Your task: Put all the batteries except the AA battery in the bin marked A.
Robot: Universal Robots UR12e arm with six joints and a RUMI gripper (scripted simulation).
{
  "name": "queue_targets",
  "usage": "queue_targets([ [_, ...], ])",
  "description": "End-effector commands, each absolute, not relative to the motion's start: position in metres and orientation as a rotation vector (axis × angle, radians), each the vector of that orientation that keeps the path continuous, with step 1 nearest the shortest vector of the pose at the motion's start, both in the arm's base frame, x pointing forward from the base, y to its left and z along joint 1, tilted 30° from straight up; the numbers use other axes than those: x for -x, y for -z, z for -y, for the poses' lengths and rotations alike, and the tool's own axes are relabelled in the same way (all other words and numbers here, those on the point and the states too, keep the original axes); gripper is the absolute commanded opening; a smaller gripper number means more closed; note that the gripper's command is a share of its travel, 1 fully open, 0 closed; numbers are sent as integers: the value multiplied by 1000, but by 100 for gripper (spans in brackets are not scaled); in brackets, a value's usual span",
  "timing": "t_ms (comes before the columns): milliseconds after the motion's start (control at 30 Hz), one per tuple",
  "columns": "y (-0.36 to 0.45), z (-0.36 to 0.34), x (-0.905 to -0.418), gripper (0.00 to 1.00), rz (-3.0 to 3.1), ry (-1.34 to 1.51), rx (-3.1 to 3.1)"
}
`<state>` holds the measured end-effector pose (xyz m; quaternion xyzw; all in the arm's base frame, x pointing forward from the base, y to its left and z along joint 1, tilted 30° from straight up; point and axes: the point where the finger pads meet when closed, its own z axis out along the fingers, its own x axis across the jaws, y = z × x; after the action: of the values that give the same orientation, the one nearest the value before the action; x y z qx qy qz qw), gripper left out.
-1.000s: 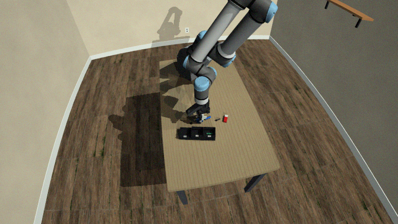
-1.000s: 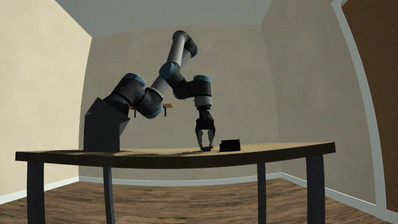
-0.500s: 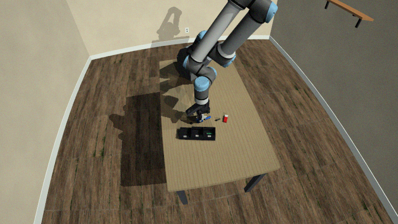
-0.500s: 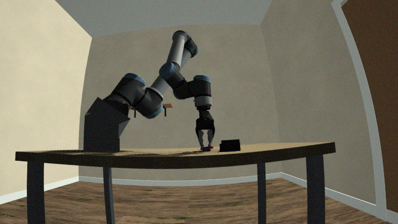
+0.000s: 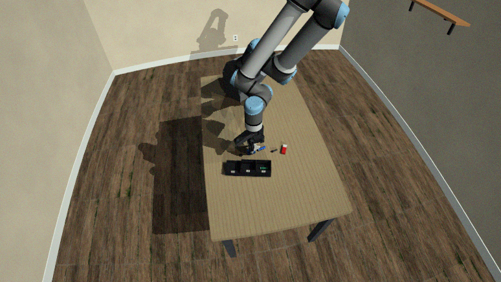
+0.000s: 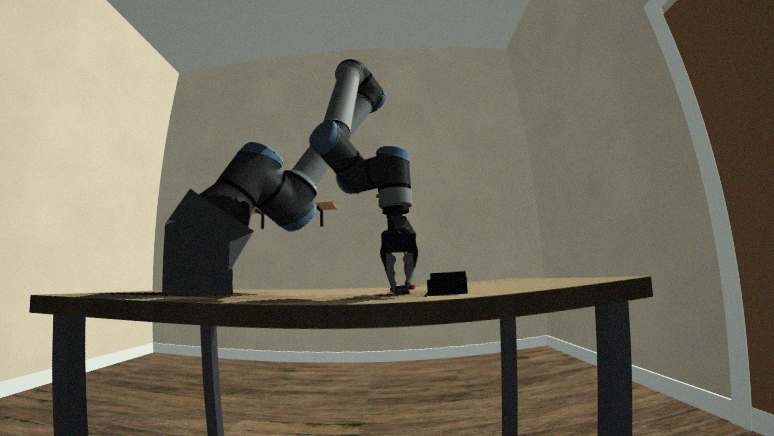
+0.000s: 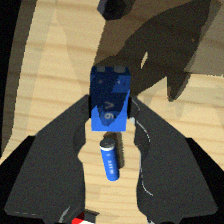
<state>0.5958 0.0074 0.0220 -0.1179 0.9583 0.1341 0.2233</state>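
Observation:
My gripper (image 7: 109,97) is down at the table and shut on a blue 9V block battery (image 7: 110,100), which sits between the two dark fingers; in the top view the gripper (image 5: 249,149) stands just behind the bins. A blue cylindrical battery (image 7: 109,159) lies on the table just beside the block, free of the fingers; it also shows in the top view (image 5: 261,149). A small dark battery (image 5: 273,151) and a red and white block battery (image 5: 283,149) lie further right. A row of three black bins (image 5: 247,167) stands upright in front of me; the right one holds a green item (image 5: 263,169).
The robot base (image 6: 200,249) stands at the far end of the table. The bins show as a low black box (image 6: 446,283) in the exterior view, close to the right of the gripper (image 6: 399,287). A dark object (image 7: 117,7) sits at the wrist view's top edge.

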Motion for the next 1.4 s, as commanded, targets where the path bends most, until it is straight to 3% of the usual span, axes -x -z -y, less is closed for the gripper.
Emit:
queue_targets([
  [0, -22, -7, -596, 0, -2645, -370, 325],
  [1367, -74, 11, -572, 0, -2645, -369, 326],
])
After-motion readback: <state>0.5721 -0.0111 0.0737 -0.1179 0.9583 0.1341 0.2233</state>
